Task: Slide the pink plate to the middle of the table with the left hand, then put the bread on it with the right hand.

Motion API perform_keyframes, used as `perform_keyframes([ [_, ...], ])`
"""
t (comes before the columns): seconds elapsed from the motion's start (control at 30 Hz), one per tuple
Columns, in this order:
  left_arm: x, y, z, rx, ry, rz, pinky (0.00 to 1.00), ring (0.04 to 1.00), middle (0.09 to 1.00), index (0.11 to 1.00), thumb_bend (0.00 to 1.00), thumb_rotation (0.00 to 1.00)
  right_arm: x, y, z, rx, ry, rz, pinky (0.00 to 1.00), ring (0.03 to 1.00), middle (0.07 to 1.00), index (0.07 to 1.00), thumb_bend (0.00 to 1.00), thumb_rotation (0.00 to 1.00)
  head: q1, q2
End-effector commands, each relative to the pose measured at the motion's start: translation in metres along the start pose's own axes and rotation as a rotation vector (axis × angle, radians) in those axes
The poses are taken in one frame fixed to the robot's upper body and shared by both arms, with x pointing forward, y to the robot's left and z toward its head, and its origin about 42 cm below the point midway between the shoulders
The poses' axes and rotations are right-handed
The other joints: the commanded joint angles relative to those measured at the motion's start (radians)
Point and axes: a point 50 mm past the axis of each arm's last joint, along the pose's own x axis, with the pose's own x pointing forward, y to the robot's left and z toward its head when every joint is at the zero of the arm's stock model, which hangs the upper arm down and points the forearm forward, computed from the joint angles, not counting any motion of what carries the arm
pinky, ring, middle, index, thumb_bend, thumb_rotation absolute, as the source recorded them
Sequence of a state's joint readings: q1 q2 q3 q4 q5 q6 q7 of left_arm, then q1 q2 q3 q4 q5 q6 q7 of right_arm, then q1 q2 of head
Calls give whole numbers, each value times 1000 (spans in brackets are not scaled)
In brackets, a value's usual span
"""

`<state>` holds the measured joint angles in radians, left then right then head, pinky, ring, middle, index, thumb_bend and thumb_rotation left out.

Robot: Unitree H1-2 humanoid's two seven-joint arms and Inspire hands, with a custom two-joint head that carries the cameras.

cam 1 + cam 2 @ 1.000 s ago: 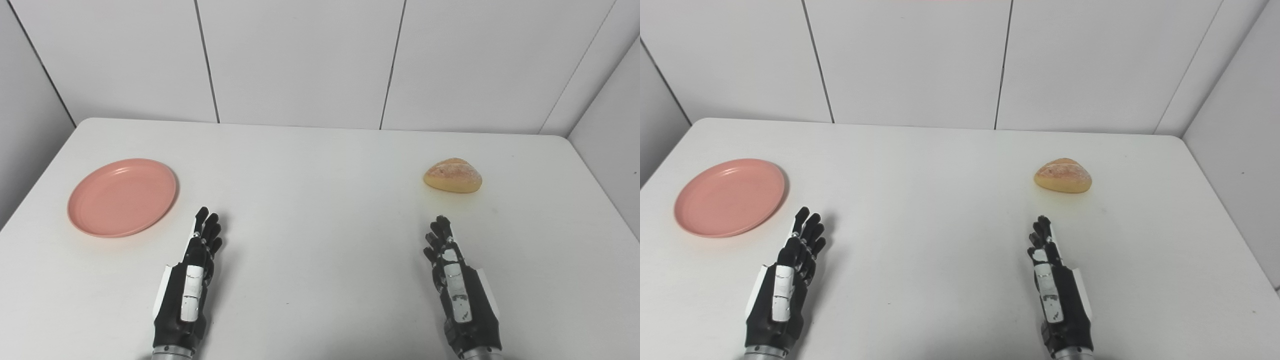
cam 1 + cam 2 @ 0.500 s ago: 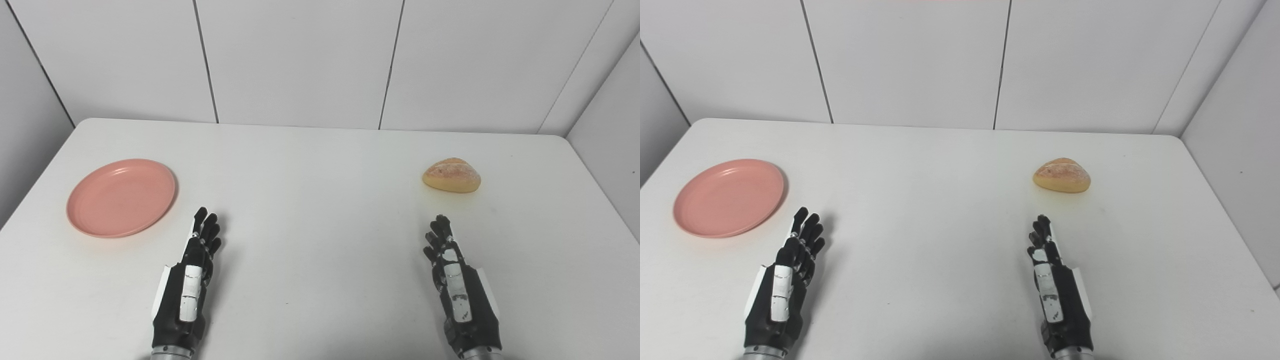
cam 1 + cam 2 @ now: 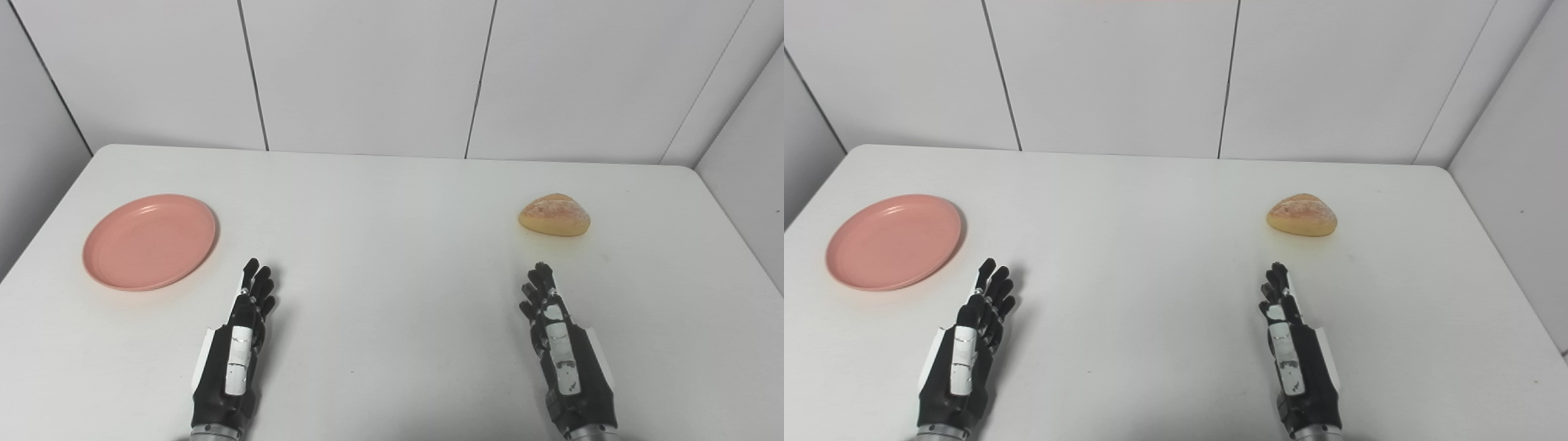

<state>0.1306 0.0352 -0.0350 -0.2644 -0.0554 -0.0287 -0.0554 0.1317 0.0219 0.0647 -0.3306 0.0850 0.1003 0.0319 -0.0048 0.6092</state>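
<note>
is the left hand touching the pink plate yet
Apart. The left eye view shows bare table between the left hand and the pink plate.

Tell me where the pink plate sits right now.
The pink plate lies flat on the left side of the white table, ahead and left of the open left hand, untouched, far across from the bread.
</note>
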Motion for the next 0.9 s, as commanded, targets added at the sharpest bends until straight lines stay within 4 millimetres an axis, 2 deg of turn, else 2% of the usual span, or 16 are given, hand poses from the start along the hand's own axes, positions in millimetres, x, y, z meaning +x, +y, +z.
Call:
perform_keyframes([
  [0.0, -1, -8, 5, -2, -81, 11, 1000, 1000, 1000, 1000, 757, 996, -1, -7, 4, 3, -57, 8, 1000, 1000, 1000, 1000, 861, 958, 21, -23],
  [0.07, -1, -13, 0, -9, -88, 12, 1000, 1000, 1000, 1000, 738, 990, -2, -13, -2, 1, -51, 8, 1000, 1000, 1000, 1000, 869, 955, 37, -55],
  [0.13, 0, -16, -4, -13, -91, 14, 1000, 1000, 1000, 1000, 725, 982, -2, -16, -6, -1, -48, 9, 1000, 1000, 1000, 1000, 866, 957, 39, -58],
  [0.17, 0, -18, -7, -11, -94, 16, 1000, 1000, 1000, 1000, 722, 979, -2, -18, -8, 0, -47, 6, 1000, 1000, 1000, 1000, 863, 957, 51, -84],
  [0.2, 1, -19, -9, -9, -96, 18, 1000, 1000, 1000, 1000, 722, 977, -1, -20, -10, 0, -47, 4, 1000, 1000, 1000, 1000, 858, 956, 51, -84],
  [0.3, 2, -23, -17, 0, -102, 24, 1000, 1000, 1000, 1000, 721, 972, -1, -24, -17, 3, -47, 4, 1000, 1000, 1000, 1000, 849, 961, 78, -122],
  [0.53, 5, -29, -30, 48, -106, 23, 1000, 1000, 1000, 1000, 719, 992, 1, -32, -28, 14, -49, 8, 1000, 1000, 1000, 1000, 829, 972, 105, -169],
  [0.57, 4, -30, -32, 48, -105, 23, 1000, 1000, 1000, 1000, 718, 993, 1, -32, -30, 14, -49, 8, 1000, 1000, 1000, 1000, 827, 973, 106, -188],
  [0.7, 4, -30, -38, 48, -100, 22, 1000, 1000, 1000, 1000, 728, 983, 1, -33, -35, 13, -50, 11, 1000, 1000, 1000, 1000, 809, 985, 105, -219],
  [0.87, 6, -30, -43, 60, -105, 24, 1000, 1000, 1000, 1000, 724, 991, 3, -34, -40, 9, -48, 5, 1000, 1000, 1000, 1000, 803, 985, 114, -241],
])
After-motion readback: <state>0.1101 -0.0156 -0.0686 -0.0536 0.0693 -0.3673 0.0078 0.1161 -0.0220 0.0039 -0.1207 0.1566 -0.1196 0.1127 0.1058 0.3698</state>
